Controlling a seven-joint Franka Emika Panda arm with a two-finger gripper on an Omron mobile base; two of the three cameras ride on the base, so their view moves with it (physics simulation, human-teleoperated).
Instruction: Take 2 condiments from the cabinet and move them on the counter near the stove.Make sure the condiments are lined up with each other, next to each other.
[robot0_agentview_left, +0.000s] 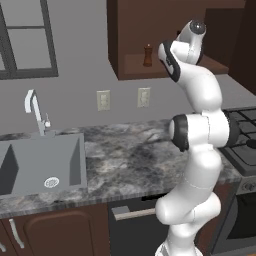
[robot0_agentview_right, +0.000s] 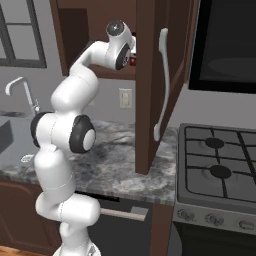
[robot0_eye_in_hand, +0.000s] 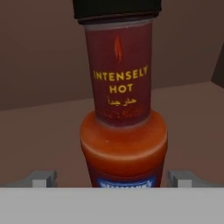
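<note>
The red sauce bottle (robot0_eye_in_hand: 122, 131) with a black cap and a dark "Intensely Hot" label stands upright on the cabinet (robot0_agentview_left: 131, 30) shelf, close in front of the hand. My gripper (robot0_eye_in_hand: 113, 179) is open, one fingertip (robot0_eye_in_hand: 43, 178) on each side of the bottle's base, with a gap on both sides. A sliver of the red bottle (robot0_agentview_right: 132, 61) shows beside the hand in the right base view. The brown pepper mill (robot0_agentview_left: 148, 55) stands on the same shelf, left of the arm. Below lie the marble counter (robot0_agentview_left: 125, 160) and the black stove (robot0_agentview_right: 220, 165).
A brown cabinet door (robot0_agentview_right: 150, 85) with a long silver handle hangs open right of the hand. The grey sink (robot0_agentview_left: 40, 165) and faucet (robot0_agentview_left: 32, 107) sit at the left. A dark microwave (robot0_agentview_right: 225, 45) hangs above the stove. Outlets (robot0_agentview_left: 103, 100) dot the wall.
</note>
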